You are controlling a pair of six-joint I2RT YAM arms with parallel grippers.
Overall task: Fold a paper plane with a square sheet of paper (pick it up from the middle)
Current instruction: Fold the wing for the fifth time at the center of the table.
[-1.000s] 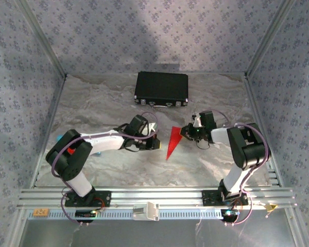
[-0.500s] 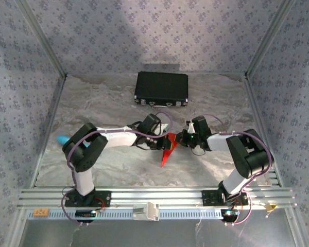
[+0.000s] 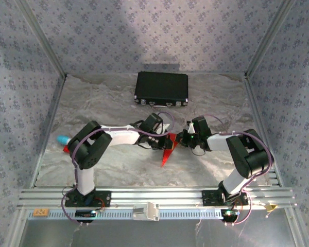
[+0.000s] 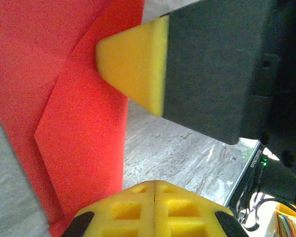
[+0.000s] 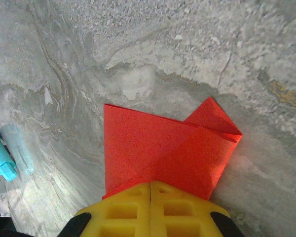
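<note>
Folding is judged to be midway: the paper (image 3: 166, 153) is creased into a pointed, layered shape, not yet a finished dart. It is located mid-tabletop (image 3: 118, 172), on the near side of the case (image 3: 161, 87), between both grippers. The right gripper (image 5: 151, 190) is seen fully closed on the paper's edge. The left gripper (image 4: 154, 190) is likewise closed against the paper; whether paper is pinched cannot be told. A further crease is called for next: one side is to be held firm while the layers are aligned and pressed flat.
</note>
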